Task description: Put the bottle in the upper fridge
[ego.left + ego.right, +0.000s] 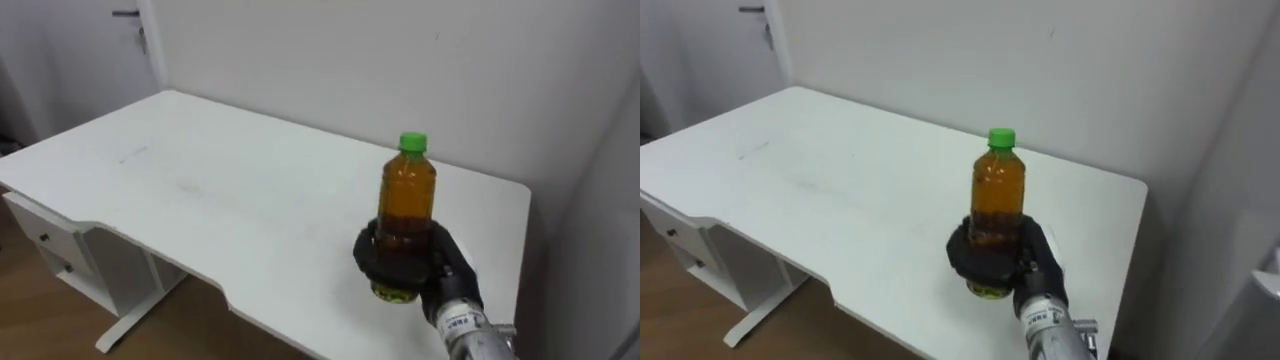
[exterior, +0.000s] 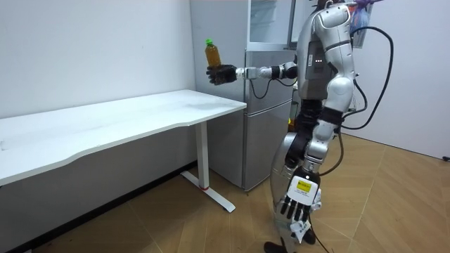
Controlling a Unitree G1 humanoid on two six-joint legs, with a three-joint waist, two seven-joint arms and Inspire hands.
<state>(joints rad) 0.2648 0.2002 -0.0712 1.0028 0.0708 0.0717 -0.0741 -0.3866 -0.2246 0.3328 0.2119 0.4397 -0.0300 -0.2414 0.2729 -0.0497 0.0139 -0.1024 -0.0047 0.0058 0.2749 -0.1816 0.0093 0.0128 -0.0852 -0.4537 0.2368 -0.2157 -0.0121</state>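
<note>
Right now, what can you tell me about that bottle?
The bottle looks like clear plastic with a green screw cap, and it is nearly full of amber-brown liquid. It is upright, held in the air above the end of the white table. Only the robot's right hand touches it, with dark fingers curled round its lower half. The room view shows it held out at arm's length, not far from the grey fridge.

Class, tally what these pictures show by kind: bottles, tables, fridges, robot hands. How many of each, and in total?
bottle: 1
table: 1
fridge: 1
hands: 2, right hand round the bottle, left hand hanging low
Total: 5
</note>
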